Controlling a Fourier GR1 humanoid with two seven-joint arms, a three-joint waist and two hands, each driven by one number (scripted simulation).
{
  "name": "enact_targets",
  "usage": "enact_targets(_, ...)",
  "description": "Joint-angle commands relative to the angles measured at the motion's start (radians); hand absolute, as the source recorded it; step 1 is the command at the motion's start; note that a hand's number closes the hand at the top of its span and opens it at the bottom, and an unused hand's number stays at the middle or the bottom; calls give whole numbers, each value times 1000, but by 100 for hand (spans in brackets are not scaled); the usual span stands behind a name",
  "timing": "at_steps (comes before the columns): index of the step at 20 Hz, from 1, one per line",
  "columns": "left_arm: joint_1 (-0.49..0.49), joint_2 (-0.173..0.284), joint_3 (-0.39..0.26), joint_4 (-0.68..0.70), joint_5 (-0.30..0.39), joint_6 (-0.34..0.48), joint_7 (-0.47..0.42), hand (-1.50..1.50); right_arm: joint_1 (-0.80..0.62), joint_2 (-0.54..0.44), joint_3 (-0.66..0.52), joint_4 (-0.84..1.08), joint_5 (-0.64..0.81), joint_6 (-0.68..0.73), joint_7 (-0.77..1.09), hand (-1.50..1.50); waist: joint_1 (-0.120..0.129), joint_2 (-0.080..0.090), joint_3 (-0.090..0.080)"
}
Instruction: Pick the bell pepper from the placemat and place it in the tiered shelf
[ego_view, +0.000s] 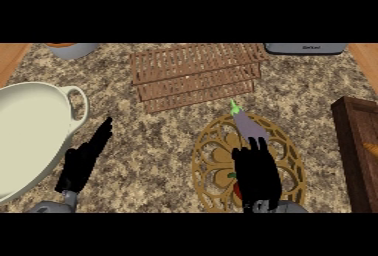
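Right robot hand (256, 172): hangs over the placemat (210, 145), fingers pointing away and covering most of the bell pepper (235, 187); whether they have curled round it I cannot tell.
Left robot hand (85, 160): open, fingers straight, resting on the table (155, 150) beside the big white pot (29, 135).
Bell pepper: only a sliver of red and green shows under the right palm.
Eggplant (249, 125): lies just ahead of the fingers; better to close low on the pepper without nudging it.
Tiered shelf (196, 75): straight ahead, open table between.
Edges: wooden tray (358, 150) close at right; lift before moving forward.
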Motion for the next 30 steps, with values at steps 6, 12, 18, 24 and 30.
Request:
enact_targets(6,13,-24,35,6,-19,-29,18,0,88,-5,14,81,117,-101,-114,150,1,15,7)
enact_targets(12,31,-64,20,-63,-68,-5,80,0,31,28,-49,8,175,-38,-102,150,1,14,7)
enact_targets(18,43,-20,79,-4,-30,-79,8,0,113,15,-215,-119,57,-61,-133,150,-4,15,7)
enact_targets(24,18,-68,72,49,-68,-49,-26,0,65,3,-362,-375,-30,63,-74,150,-13,12,5)
enact_targets(30,40,-50,75,-31,-70,-62,27,0,-45,-26,-469,-506,-3,82,-55,150,-4,12,6)
